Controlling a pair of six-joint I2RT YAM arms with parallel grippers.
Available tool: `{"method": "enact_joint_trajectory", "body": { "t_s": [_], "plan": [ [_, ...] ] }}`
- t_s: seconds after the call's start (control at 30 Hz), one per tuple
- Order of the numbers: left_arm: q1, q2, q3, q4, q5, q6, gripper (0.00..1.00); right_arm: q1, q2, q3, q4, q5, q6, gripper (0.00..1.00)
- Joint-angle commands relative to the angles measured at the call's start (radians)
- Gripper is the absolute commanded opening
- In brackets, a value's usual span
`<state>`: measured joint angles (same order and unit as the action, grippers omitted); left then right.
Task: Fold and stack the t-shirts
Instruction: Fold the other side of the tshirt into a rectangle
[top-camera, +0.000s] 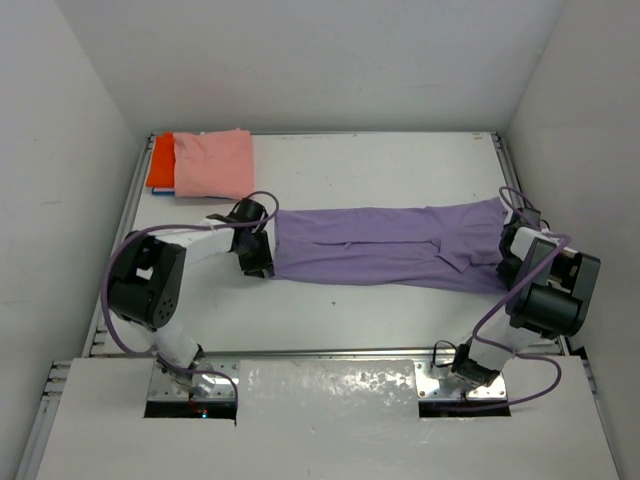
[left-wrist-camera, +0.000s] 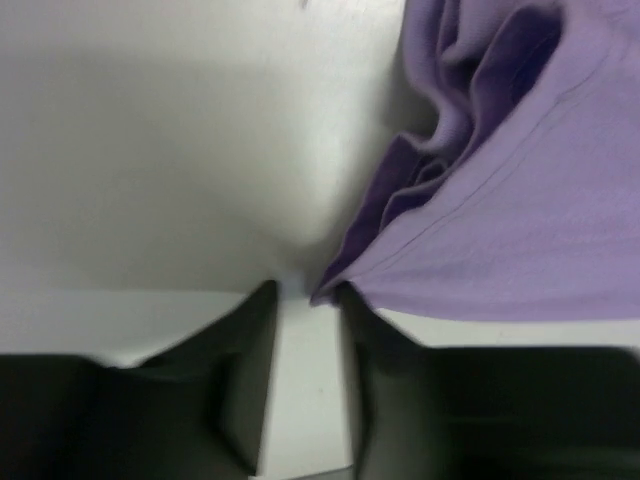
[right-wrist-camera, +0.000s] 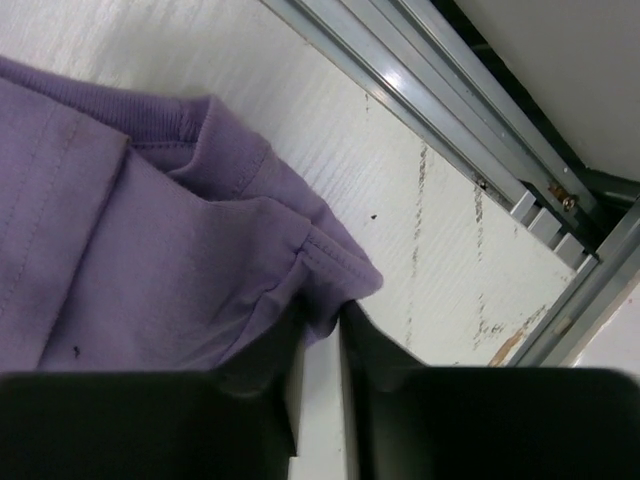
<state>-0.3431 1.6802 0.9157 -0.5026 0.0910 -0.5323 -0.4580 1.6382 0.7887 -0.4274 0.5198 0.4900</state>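
From above, the soft purple t-shirt (top-camera: 385, 245), folded into a long band, lies flat on the white tabletop (top-camera: 400, 170) with its long axis running from left to right. The left hand (top-camera: 256, 252) is at its left end and the right hand (top-camera: 512, 250) is at its right end, so each arm is nearest to its own end. In the far left corner a folded pink t-shirt (top-camera: 212, 163) rests on a folded orange t-shirt (top-camera: 159, 160). This stack lies beyond the left hand, well apart from the right one. I judge that the next fold must carry one end along the long axis toward the other.

The left wrist view shows what the top view hides. The two dark fingers (left-wrist-camera: 240, 350) stand narrow, and the corner of the purple t-shirt reaches just between their tips. It is not pinched.

In the right wrist view the dark fingers (right-wrist-camera: 400, 370) are also narrow, and the hem goes down between them, so this hand holds the cloth. Only here is the grey metal rail (right-wrist-camera: 440, 120) seen close beside this end.
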Motion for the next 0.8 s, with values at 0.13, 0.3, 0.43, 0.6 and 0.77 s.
{"method": "enact_joint_trajectory", "body": {
  "t_s": [0.13,0.3,0.43,0.6,0.77],
  "plan": [
    [0.013,-0.076,0.073,-0.054,0.017,0.008,0.44,-0.008,-0.118,0.001,-0.004,-0.052,-0.062,0.3],
    [0.019,0.059,0.291,-0.088,-0.008,0.069,0.44,-0.005,-0.167,0.03,-0.095,-0.061,-0.05,0.34],
    [0.021,0.14,0.393,-0.064,0.018,0.109,0.44,-0.001,-0.21,0.035,-0.109,-0.09,-0.051,0.37],
    [0.021,0.229,0.477,-0.059,0.049,0.172,0.44,0.012,-0.21,0.044,-0.056,-0.281,-0.076,0.4],
    [0.021,0.282,0.48,-0.031,0.065,0.183,0.41,0.053,-0.186,0.081,-0.005,-0.363,-0.082,0.42]
  ]
}}
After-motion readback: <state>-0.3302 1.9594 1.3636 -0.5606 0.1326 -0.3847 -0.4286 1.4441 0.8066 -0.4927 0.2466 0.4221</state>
